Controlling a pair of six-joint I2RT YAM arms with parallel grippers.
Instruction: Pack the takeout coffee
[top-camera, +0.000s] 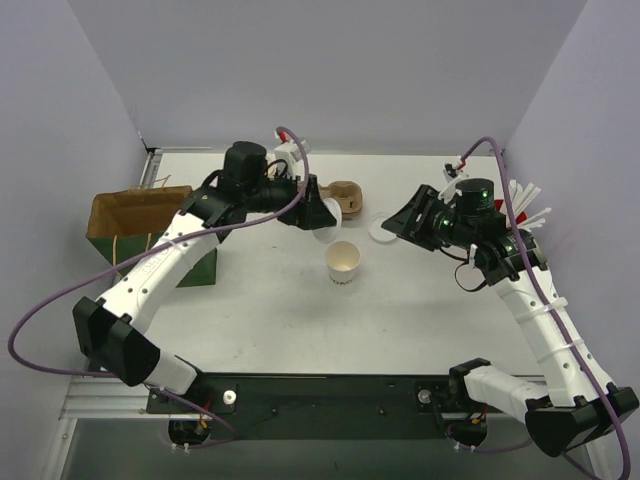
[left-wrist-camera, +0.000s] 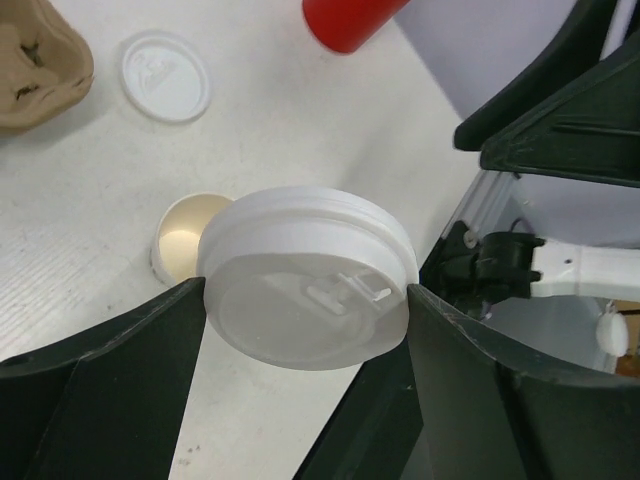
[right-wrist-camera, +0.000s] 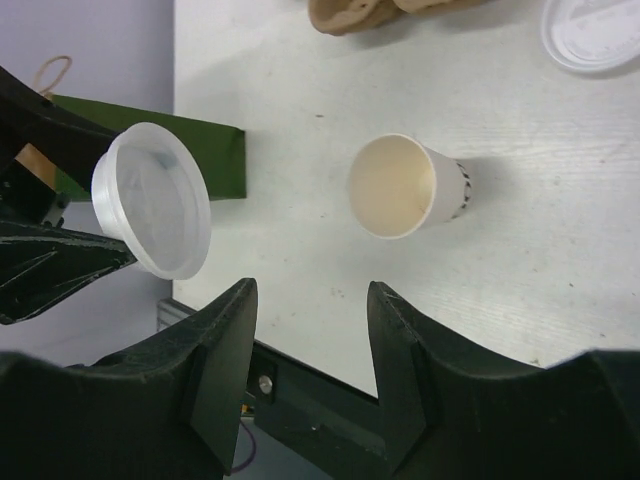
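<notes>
The left gripper (left-wrist-camera: 306, 300) is clamped on a round flat whitish plastic lid (left-wrist-camera: 300, 250), one black finger pressing each side of the rim. The lid hangs tilted in the air, clear of the white table (top-camera: 260, 310). Just below it in the top view, near the middle of the frame, a small white paper cup (top-camera: 342, 262) stands upright and uncovered with its tan inside showing. In the left wrist view the cup peeks out from behind the lid's upper-left edge. To the right, the right gripper (right-wrist-camera: 310, 350) hovers with its jaws parted and nothing between them, facing the cup and the held lid. A second whitish lid (top-camera: 382, 228) lies flat on the table just beside that gripper, right of centre. Above the cup in the top view, behind the left gripper, sits a brown moulded-cardboard cup carrier (top-camera: 345, 194). At the right edge white straws (top-camera: 528, 205) fan out, and the left wrist view catches the red cup (left-wrist-camera: 352, 20) at the top of its frame. A brown paper bag (top-camera: 135, 215) with a green side stands at the far left.
</notes>
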